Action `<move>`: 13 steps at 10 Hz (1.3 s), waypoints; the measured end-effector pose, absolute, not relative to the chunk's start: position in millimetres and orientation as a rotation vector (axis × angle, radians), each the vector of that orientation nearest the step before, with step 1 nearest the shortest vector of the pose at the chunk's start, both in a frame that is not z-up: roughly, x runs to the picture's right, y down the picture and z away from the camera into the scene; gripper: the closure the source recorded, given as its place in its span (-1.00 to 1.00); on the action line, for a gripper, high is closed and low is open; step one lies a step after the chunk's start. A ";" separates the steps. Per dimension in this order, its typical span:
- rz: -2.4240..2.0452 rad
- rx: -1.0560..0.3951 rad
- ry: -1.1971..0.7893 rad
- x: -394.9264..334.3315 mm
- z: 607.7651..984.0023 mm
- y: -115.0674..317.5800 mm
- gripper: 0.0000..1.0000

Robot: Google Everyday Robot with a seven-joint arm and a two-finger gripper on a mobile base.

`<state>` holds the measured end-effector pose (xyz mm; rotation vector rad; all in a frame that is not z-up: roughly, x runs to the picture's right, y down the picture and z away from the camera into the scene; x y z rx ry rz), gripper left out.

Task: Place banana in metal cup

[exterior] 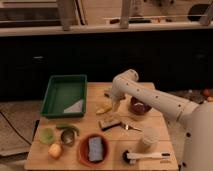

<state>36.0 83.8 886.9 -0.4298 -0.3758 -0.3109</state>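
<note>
Camera view: the gripper (116,104) hangs at 3 o'clock of the banana (103,109); I cannot tell its grip. Next, I think: grab it, then carry toward 7 o'clock, to the metal cup (67,136).

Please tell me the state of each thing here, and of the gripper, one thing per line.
Banana: lying flat, outside the cup.
Metal cup: upright, no banana in it.
Gripper: low, just right of the banana, holding nothing that shows.
Tray: flat, something white in its near right corner.
Red bowl: upright, holding a blue sponge.
Brush: lying flat.
</note>
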 end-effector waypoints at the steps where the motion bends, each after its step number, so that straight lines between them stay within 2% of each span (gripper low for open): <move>1: -0.319 -0.444 -0.381 31.9 890.3 87.3 -0.60; 8: -0.320 -0.520 -0.391 27.0 913.4 102.2 -0.60; 9: -0.322 -0.531 -0.392 26.3 916.5 103.9 -0.51; 13: -0.285 -0.567 -0.399 31.9 929.8 113.4 0.24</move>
